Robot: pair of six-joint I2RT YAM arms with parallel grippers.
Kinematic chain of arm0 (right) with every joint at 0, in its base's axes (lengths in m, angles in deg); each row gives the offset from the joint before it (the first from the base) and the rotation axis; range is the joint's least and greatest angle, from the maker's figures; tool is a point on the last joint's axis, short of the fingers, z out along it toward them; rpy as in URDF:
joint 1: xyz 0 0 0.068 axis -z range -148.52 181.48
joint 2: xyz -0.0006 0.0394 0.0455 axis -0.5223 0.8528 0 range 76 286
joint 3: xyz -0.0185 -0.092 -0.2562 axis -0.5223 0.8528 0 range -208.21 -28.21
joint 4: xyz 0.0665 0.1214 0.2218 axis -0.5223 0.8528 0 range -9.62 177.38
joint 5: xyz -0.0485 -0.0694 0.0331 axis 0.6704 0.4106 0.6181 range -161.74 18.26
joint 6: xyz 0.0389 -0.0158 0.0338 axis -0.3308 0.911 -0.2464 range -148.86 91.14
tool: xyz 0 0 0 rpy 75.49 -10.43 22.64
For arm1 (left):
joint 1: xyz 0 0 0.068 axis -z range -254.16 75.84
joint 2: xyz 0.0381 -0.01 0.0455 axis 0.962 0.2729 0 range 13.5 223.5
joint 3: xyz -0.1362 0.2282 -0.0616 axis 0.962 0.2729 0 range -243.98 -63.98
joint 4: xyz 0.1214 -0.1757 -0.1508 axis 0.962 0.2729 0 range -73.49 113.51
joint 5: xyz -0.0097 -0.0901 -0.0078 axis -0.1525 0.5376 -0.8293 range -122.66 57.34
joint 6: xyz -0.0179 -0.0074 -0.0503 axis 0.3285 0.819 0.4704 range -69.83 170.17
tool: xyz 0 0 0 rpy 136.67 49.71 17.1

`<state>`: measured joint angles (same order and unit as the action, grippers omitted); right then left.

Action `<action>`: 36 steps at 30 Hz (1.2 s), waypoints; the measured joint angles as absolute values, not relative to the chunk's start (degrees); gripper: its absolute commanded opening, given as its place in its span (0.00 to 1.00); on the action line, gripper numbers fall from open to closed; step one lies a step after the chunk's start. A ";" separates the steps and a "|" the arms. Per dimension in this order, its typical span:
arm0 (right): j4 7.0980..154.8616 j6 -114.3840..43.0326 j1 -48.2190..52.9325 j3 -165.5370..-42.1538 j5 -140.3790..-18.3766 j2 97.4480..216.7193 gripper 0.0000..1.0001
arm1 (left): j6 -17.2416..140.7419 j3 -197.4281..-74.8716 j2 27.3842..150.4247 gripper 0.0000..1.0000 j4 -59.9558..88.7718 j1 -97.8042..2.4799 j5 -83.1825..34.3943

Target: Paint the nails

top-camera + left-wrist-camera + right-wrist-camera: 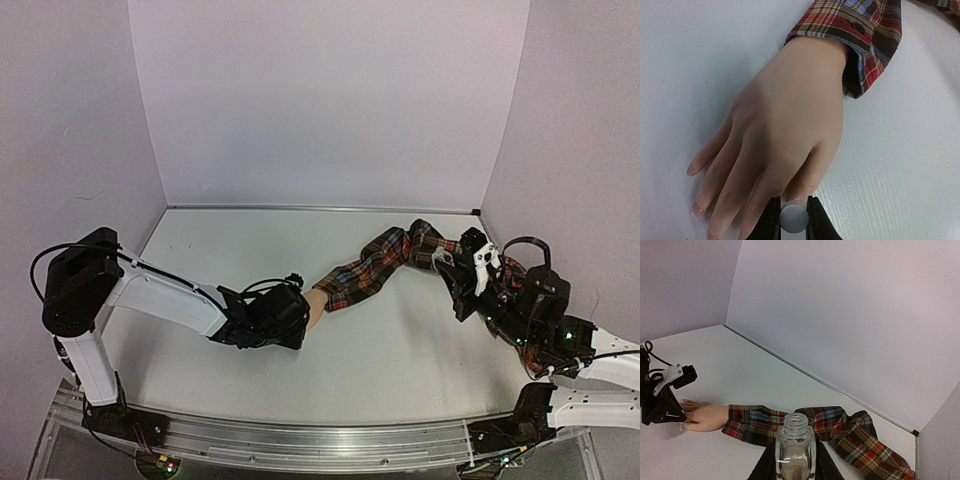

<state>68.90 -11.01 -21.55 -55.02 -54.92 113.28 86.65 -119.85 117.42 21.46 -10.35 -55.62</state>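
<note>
The pale mannequin hand (pixel 785 115) lies palm down on the white table, coming out of a red plaid sleeve (pixel 855 30). Small nails (pixel 690 171) show on its outer fingertips. My left gripper (pixel 793 222) is shut on a round grey-white cap (pixel 793 218), held just over the end of the rightmost digit, whose nail is hidden behind the cap. From above, the left gripper (pixel 288 320) covers most of the hand (pixel 316 306). My right gripper (pixel 796 467) is shut on a small clear open-necked bottle (pixel 796 442), raised beside the far end of the sleeve (pixel 375 268).
The sleeve's bunched end (pixel 875 445) lies near the back right corner, close to the right arm (pixel 530 300). Lilac walls (pixel 330 100) close the table on three sides. The left arm's links (pixel 160 295) stretch across the left half of the table.
</note>
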 measured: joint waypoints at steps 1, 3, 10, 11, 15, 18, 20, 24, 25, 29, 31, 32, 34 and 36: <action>68.91 -11.02 -21.53 -55.02 -54.92 113.29 0.00 | 86.68 -119.76 117.42 0.00 21.47 -10.35 -55.63; 68.92 -11.12 -21.53 -55.02 -54.94 113.30 0.00 | 86.68 -119.73 117.42 0.00 21.48 -10.35 -55.62; 68.91 -11.17 -21.51 -55.02 -54.96 113.30 0.00 | 87.30 -119.31 116.85 0.00 22.34 -10.35 -56.58; 68.91 -11.17 -21.50 -55.02 -54.97 113.31 0.00 | 87.49 -119.07 116.51 0.00 22.70 -10.35 -56.81; 68.91 -11.17 -21.42 -55.02 -54.98 113.35 0.00 | 87.80 -118.24 114.47 0.00 24.33 -10.35 -57.61; 68.90 -11.17 -21.42 -55.02 -54.99 113.35 0.00 | 87.79 -117.84 112.04 0.00 24.93 -10.33 -57.90; 68.90 -11.17 -21.42 -55.02 -55.01 113.36 0.00 | 87.74 -117.81 110.43 0.00 25.02 -10.22 -57.81; 68.92 -11.17 -21.31 -55.02 -55.16 113.55 0.00 | 87.71 -117.43 106.56 0.00 24.89 -9.91 -57.05; 68.92 -11.17 -21.28 -55.02 -55.24 113.71 0.00 | 87.67 -117.43 105.48 0.00 24.88 -9.85 -56.85; 69.72 -11.30 -21.16 -55.36 -56.05 115.52 0.00 | 87.19 -117.41 101.02 0.00 24.96 -9.72 -56.56; 71.61 -11.92 -21.16 -56.96 -56.89 117.80 0.00 | 86.53 -117.41 97.64 0.00 25.04 -9.72 -56.10; 72.34 -12.31 -21.16 -57.90 -57.54 119.00 0.00 | 86.15 -117.41 95.87 0.00 25.01 -9.72 -55.66; 73.30 -12.97 -21.14 -59.52 -59.45 120.64 0.00 | 85.49 -117.41 91.50 0.00 24.89 -9.82 -53.99; 73.32 -13.81 -21.16 -60.56 -62.14 121.41 0.00 | 84.53 -117.39 87.07 0.00 24.50 -9.99 -51.77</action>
